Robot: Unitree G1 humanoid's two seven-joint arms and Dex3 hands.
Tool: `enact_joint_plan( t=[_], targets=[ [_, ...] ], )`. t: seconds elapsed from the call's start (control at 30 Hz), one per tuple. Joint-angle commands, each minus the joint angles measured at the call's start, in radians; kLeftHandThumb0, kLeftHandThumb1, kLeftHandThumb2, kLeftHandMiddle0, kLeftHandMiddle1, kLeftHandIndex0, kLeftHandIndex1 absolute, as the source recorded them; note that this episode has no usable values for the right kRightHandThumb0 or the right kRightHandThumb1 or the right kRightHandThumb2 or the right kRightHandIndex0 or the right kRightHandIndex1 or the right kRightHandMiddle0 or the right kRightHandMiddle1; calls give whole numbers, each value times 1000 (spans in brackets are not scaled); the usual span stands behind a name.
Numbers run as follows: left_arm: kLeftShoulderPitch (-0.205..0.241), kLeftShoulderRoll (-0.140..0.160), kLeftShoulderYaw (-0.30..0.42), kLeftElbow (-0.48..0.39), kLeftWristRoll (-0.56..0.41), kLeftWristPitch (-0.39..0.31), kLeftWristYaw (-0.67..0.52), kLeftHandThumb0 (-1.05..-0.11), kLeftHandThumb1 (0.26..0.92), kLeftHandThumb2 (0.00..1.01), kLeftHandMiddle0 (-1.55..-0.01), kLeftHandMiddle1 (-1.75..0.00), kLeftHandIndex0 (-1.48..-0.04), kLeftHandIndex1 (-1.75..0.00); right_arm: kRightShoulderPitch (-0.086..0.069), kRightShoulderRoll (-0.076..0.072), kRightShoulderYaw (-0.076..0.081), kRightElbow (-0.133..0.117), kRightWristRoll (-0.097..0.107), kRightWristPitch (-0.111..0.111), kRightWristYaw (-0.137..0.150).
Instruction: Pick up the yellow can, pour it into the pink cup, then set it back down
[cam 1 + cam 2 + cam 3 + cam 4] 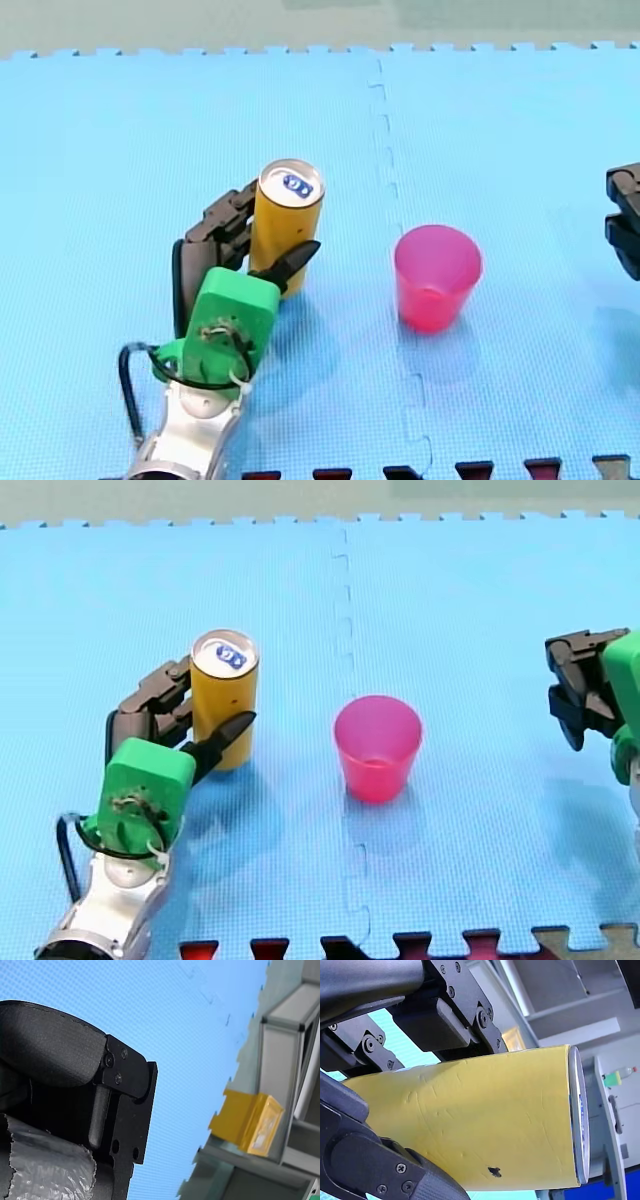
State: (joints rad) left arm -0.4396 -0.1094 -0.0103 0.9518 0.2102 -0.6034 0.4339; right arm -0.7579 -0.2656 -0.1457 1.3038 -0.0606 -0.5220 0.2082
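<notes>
In the first head view, the yellow can (285, 225) stands upright on the blue foam mat (120, 150), a little left of the middle. The left robot hand (238, 285) comes in from the lower left and is closed around the can. Its dark fingers (225, 225) press on the can's left side and its thumb (295, 262) lies against the lower front. The pink cup (436, 277) stands upright near the can, to its right, and does not touch it.

In the second head view, the right robot hand (580, 685) is at the right edge of the mat, well apart from the cup. It holds nothing, and I cannot tell if it is closed or not.

The first wrist view shows a dark part of a robot hand (75, 1075) above the mat. Past the mat's edge, a yellow block (247, 1122) is on a grey frame (280, 1060).

In the second wrist view, the can is pinched by the left robot hand, with dark fingers (445, 1015) on one side and the thumb on the other.
</notes>
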Motion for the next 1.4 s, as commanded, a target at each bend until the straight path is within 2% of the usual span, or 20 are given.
enact_joint_plan(
  t=[0.0, 0.23, 0.4, 0.7, 0.97, 1.17, 1.37],
  targets=[
    [-14, 6, -4, 4, 5, -14, 13, -368, 838, 3, -1281, -23, -1182, 0, -3, 2, -2, -5, 4, 5, -6],
    [-30, 12, -10, 17, 15, -12, 32, -371, 844, 3, -1287, -19, -1180, 0, -4, 10, 0, -8, 3, 14, -21],
    [-59, 6, -13, 53, 15, -20, 41, -367, 847, 2, -1288, -15, -1179, 0, -7, 14, 8, -10, -6, 25, -49],
    [-141, 12, -56, 137, 74, -36, 95, -373, 850, 1, -1282, -8, -1158, 0, -9, 21, 24, -15, -21, 36, -78],
    [-188, 24, -84, 195, 106, -61, 122, -387, 849, 0, -1284, -6, -1170, -6, -12, 30, 40, -19, -36, 45, -115],
    [-225, 31, -108, 212, 135, -59, 145, -402, 844, 0, -1290, -7, -1175, -4, -15, 37, 35, -24, -22, 52, -98],
    [-264, 38, -143, 214, 177, -45, 174, -414, 844, 0, -1302, -11, -1174, -1, -13, 47, 28, -34, -5, 51, -88]
  ],
)
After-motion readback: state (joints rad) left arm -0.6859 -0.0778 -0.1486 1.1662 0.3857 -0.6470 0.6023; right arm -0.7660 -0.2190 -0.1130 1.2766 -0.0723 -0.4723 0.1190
